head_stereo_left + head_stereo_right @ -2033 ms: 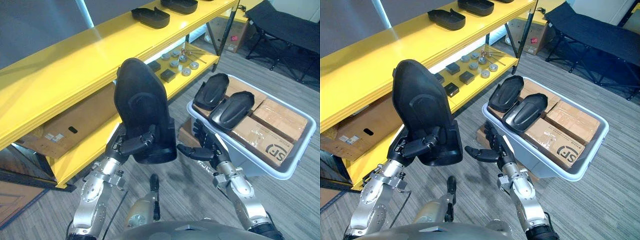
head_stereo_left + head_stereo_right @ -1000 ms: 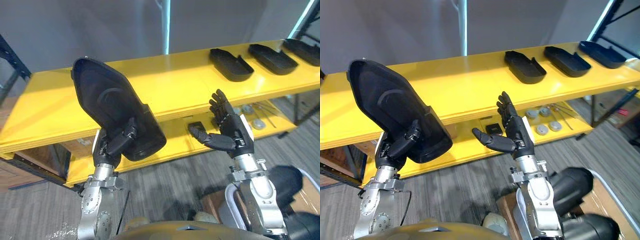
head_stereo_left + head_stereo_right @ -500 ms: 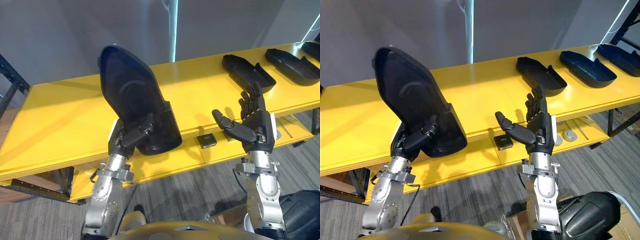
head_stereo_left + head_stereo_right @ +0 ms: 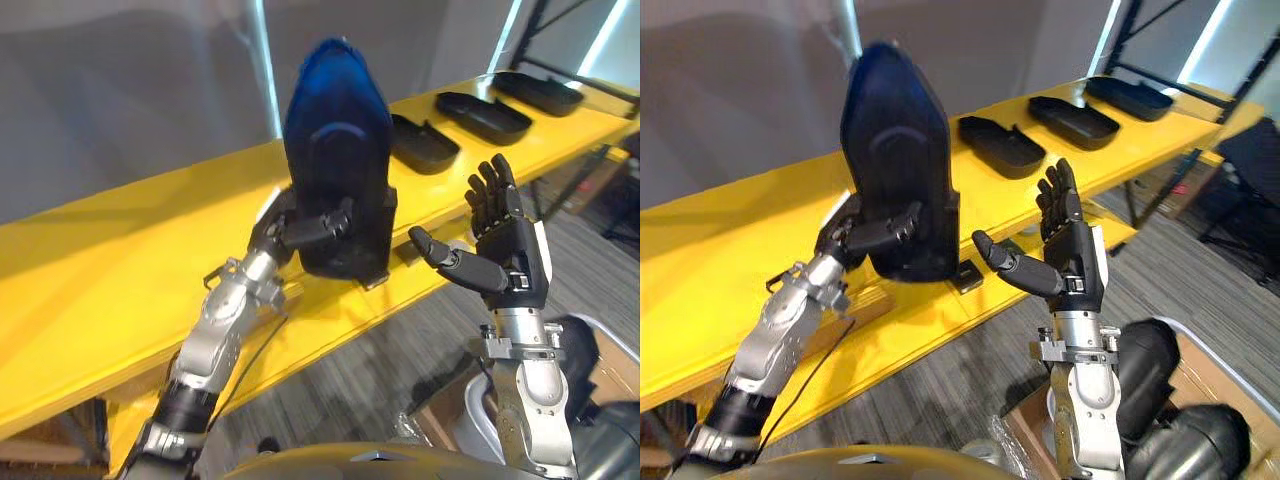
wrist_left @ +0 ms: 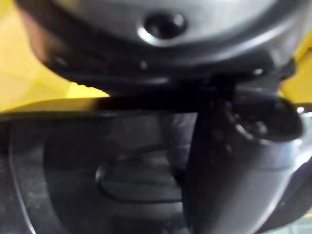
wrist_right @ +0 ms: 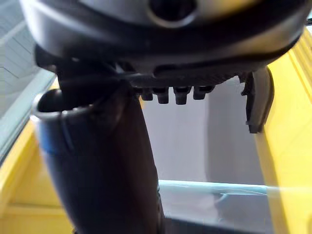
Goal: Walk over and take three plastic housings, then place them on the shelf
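The yellow shelf (image 4: 120,250) has a smooth, glossy top board running from the left to the far right, against a plain grey wall (image 4: 130,80). Three black plastic housings, shallow and tray-like, lie in a row on it at the far right: nearest (image 4: 422,142), middle (image 4: 482,116), farthest (image 4: 537,92). A lower shelf board (image 4: 890,335) carries a small black block (image 4: 966,275). The left hand (image 4: 290,230) holds a fourth housing (image 4: 338,150), a shiny, rounded, tapering shell. It stands upright over the top board, with the hand's fingers closed round its lower end. The right hand (image 4: 510,255) stands just right of the housing, not touching it, fingers straight and spread, holding nothing.
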Robot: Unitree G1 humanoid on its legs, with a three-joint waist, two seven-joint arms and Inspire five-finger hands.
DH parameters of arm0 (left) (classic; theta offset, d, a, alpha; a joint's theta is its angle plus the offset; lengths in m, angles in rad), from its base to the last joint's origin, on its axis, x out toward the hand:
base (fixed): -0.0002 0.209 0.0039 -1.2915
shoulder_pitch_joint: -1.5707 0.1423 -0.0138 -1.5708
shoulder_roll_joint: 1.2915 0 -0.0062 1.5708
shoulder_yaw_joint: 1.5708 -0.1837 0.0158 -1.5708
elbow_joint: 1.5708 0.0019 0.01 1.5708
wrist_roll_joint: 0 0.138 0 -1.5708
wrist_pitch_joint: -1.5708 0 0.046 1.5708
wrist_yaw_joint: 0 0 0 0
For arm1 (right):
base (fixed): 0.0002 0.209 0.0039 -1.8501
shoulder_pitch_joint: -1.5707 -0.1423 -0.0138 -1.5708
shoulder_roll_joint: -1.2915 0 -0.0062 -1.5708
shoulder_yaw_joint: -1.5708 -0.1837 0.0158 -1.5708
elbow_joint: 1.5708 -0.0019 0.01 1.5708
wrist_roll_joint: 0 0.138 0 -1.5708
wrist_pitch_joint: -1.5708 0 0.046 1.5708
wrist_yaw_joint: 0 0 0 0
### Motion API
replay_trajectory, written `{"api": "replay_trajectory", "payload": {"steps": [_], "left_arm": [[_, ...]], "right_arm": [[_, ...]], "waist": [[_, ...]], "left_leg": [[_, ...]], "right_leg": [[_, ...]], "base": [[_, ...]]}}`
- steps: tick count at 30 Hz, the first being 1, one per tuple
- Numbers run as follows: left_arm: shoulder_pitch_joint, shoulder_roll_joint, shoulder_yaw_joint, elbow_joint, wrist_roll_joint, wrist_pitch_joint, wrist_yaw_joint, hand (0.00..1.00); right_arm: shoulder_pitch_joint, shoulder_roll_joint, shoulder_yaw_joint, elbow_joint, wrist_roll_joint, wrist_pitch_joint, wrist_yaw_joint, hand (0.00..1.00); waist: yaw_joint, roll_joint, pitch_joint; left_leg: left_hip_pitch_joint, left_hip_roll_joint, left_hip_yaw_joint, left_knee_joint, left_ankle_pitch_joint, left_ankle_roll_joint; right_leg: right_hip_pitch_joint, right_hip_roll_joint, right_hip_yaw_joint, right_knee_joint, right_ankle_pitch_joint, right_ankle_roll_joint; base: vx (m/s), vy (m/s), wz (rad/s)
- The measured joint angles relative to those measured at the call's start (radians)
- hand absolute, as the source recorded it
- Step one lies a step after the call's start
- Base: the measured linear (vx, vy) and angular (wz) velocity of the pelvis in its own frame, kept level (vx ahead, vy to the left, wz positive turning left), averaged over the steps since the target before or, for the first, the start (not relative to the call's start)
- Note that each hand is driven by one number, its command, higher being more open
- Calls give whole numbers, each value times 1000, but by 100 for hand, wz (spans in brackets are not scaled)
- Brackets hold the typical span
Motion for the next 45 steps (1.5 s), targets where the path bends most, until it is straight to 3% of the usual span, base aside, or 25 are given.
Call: {"api": "replay_trajectory", "payload": {"steps": [6,12,18,24,28,32,38,39,45], "left_arm": [[-100,-1,70,184,-51,4,119,0],[-207,43,133,348,-114,27,233,0],[-338,86,171,470,-121,89,308,0],[-374,89,168,574,-165,154,331,0],[-389,90,166,626,-237,227,330,0],[-428,96,169,629,-234,233,324,0],[-469,111,170,664,-232,233,349,0],[-485,117,171,683,-233,233,361,100],[-516,130,189,741,-184,239,429,100]], "right_arm": [[45,-6,69,-2,2,44,52,100],[84,-18,125,-2,40,80,106,100],[97,-22,213,4,40,116,127,100],[97,-39,236,6,64,134,121,100],[97,-70,246,6,81,146,121,100],[96,-101,266,5,78,153,122,100],[97,-133,297,6,78,157,100,100],[96,-135,297,5,79,156,94,100],[95,-136,314,5,79,156,74,100]], "waist": [[-33,43,-41],[-41,36,-47],[-57,22,-55],[-85,24,-52],[-89,33,-18],[-87,48,25],[-88,53,41],[-89,52,41],[-96,55,62]], "left_leg": [[-1,56,62,0,26,-31],[-4,69,74,0,33,-36],[-29,65,86,0,34,-27],[-76,62,90,1,51,-20],[-72,60,99,1,54,-19],[-74,61,99,1,49,-24],[-79,64,101,1,52,-21],[-84,64,101,1,56,-16],[-86,64,100,1,56,-16]], "right_leg": [[-36,55,23,-11,12,-14],[-49,69,36,-6,18,-20],[-80,65,47,7,19,-19],[-137,65,59,13,26,-17],[-142,65,75,18,26,-17],[-142,65,75,22,25,-17],[-150,68,75,27,25,-17],[-154,68,74,28,26,-17],[-156,68,75,28,26,-16]], "base": [[-39,-62,-23],[-24,-22,-6],[-3,1,-1],[6,1,-2],[20,6,-7],[0,0,0],[0,0,0],[0,0,0],[0,0,0]]}}
